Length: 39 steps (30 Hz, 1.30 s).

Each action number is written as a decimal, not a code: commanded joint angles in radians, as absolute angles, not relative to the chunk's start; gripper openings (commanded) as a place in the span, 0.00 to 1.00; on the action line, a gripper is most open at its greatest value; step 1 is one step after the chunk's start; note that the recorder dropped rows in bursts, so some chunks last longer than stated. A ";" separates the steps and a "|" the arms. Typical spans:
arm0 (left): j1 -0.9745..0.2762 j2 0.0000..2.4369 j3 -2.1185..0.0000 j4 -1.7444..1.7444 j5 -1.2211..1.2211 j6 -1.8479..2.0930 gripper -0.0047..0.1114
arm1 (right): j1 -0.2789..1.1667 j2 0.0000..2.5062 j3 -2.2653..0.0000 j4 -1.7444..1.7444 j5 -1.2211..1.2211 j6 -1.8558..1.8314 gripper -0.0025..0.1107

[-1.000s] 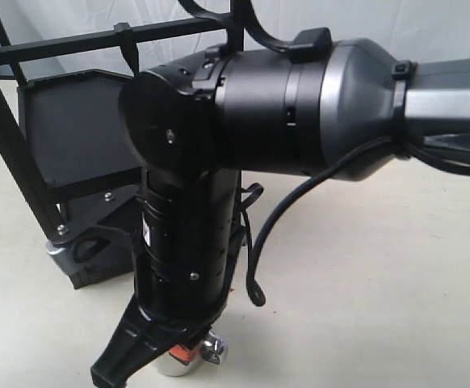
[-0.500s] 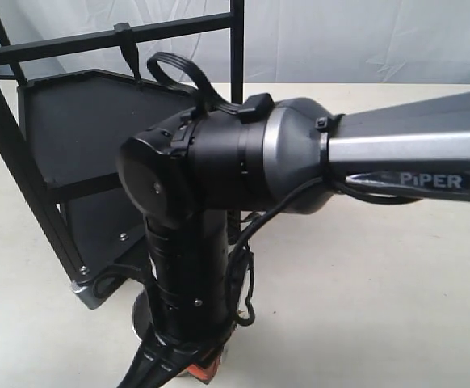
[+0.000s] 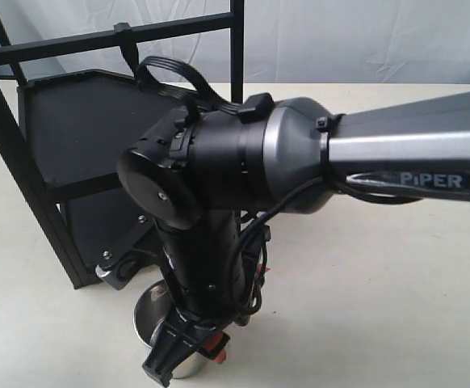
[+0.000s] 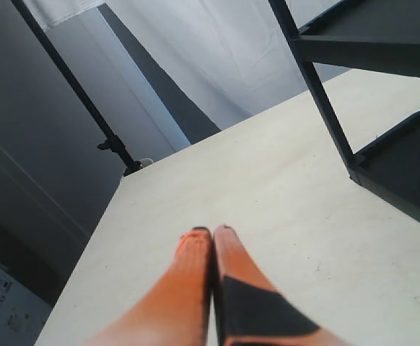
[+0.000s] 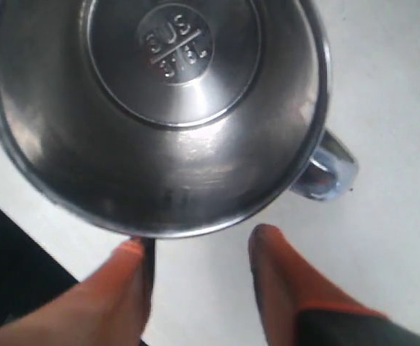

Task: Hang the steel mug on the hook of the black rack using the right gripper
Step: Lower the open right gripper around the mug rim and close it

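The steel mug (image 3: 151,317) stands on the table in front of the black rack (image 3: 73,121). In the right wrist view the mug (image 5: 159,108) fills the frame, showing a round stamped disc, with its looped handle (image 5: 330,171) off to one side. My right gripper (image 5: 199,241) is open just outside the mug's rim, and its orange fingertips (image 5: 132,254) hold nothing. From outside, the right gripper (image 3: 188,356) points down beside the mug. The hook (image 3: 130,50) hangs from the rack's top crossbar, far above. My left gripper (image 4: 210,232) is shut and empty.
The right arm's bulky wrist and cables (image 3: 219,162) block much of the rack's shelves. A rack post and shelf corner (image 4: 354,169) stand near the left gripper. A pale table (image 3: 380,275) stretches to the right, with a white backdrop behind.
The right arm's wrist has swung and tilted, moving the gripper to the mug's near right side. More of the mug shows now at the lower left of the gripper.
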State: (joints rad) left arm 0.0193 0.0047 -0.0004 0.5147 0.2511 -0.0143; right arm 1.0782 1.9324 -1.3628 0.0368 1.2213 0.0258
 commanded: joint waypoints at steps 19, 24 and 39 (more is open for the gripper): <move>0.018 0.000 0.000 0.514 0.244 -0.017 0.05 | 1.078 1.841 -1.360 0.222 1.221 -0.051 0.52; 0.018 0.000 0.000 0.514 0.244 -0.017 0.05 | 1.078 1.841 -1.387 0.236 1.221 -0.051 0.52; 0.018 0.000 0.000 0.514 0.244 -0.017 0.05 | 1.078 1.915 -1.442 0.246 1.137 -0.112 0.52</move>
